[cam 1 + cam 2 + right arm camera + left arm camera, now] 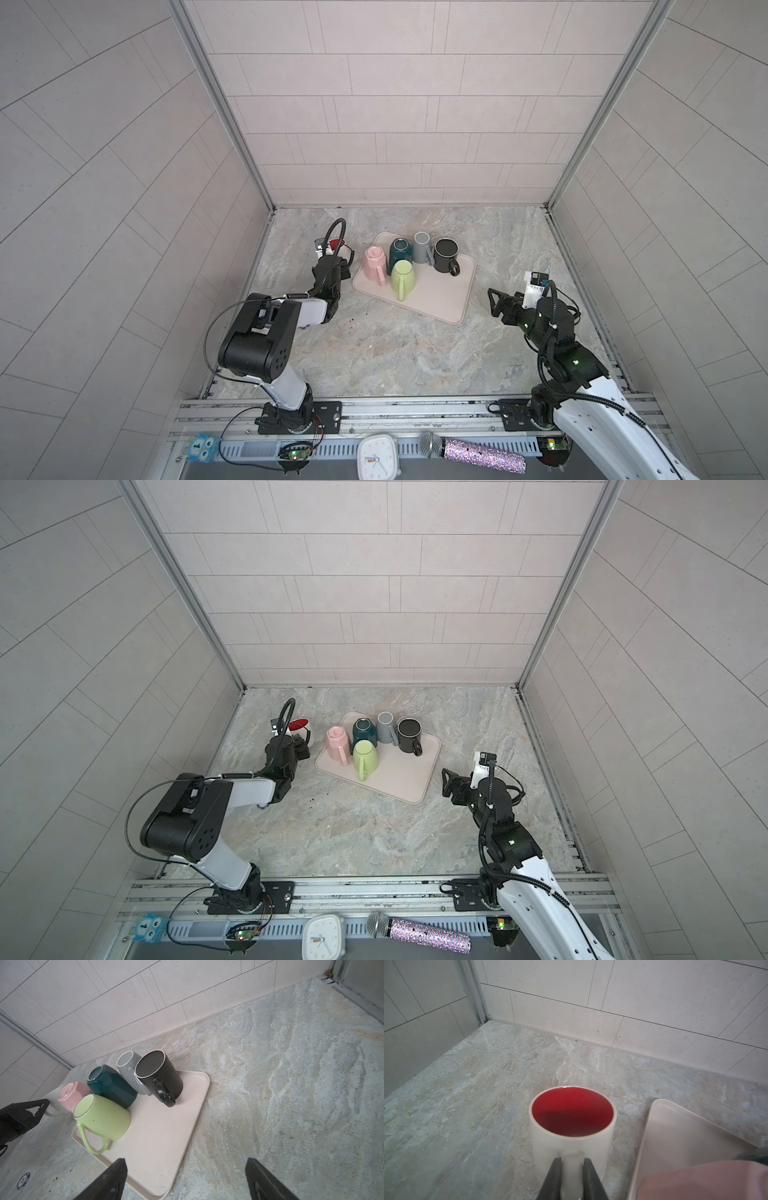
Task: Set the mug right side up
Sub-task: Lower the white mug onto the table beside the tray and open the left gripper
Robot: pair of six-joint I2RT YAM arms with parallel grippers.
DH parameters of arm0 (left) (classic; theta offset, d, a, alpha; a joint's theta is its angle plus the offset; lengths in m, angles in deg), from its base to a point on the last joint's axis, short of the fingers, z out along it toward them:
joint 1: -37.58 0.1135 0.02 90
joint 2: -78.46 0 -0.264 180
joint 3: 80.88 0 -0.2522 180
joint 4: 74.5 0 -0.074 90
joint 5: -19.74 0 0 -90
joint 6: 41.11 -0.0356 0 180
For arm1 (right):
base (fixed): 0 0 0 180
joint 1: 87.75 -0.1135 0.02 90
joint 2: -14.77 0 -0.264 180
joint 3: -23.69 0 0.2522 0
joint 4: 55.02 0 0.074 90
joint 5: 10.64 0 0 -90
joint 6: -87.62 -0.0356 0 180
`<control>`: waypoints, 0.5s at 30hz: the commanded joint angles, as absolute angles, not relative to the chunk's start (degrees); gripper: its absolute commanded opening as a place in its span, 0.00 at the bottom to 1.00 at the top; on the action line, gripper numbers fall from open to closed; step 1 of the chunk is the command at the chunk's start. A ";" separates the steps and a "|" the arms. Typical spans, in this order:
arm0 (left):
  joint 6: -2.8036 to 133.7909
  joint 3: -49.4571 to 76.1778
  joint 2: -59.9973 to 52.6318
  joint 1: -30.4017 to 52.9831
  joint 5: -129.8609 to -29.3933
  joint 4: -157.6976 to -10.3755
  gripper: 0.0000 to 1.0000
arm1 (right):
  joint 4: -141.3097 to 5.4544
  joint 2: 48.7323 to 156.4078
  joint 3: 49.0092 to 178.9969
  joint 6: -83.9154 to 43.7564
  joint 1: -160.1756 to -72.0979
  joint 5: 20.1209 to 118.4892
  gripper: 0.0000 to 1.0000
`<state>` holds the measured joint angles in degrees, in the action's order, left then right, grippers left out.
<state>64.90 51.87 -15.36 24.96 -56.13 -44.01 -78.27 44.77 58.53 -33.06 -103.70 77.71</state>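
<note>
A white mug (pixel 550 1147) with a red inside stands upright, mouth up, on the marble table just left of the tray; it shows in both top views (pixel 335 246) (pixel 299 726). My left gripper (pixel 572 1160) is shut on its handle, one finger on each side. My right gripper (pixel 186 1164) stands open and empty above the table by the near right corner of the pink tray (pixel 166 1147), well away from the mug. In a top view the right gripper (pixel 494 301) points toward the tray.
On the tray (pixel 436 299) stand a pink mug (pixel 374 259), a dark teal mug (pixel 400 249), a grey mug, a green mug and a black mug, all bottom up. Tiled walls close in three sides.
</note>
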 commanded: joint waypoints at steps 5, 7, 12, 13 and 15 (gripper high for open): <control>64.84 52.07 -15.41 25.01 -58.45 -39.71 0.26 | -78.10 43.10 58.37 -34.30 -103.40 81.20 0.92; 64.71 52.05 -15.56 25.01 -59.08 -39.75 0.41 | -78.11 43.23 58.54 -34.17 -103.40 81.20 0.92; 64.70 52.64 -15.89 24.87 -59.05 -38.84 0.68 | -78.45 43.51 58.71 -33.71 -103.31 81.69 0.94; 64.80 52.59 -15.78 24.92 -59.09 -38.92 0.74 | -78.38 43.56 58.79 -33.63 -103.31 81.53 0.94; 65.79 52.66 -14.87 24.92 -59.09 -39.72 0.89 | -78.18 44.27 59.21 -33.08 -103.22 80.53 0.95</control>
<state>64.74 52.19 -15.51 24.91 -58.90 -41.27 -78.43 43.83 58.53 -33.47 -103.50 80.29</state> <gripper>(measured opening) 0.861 0.945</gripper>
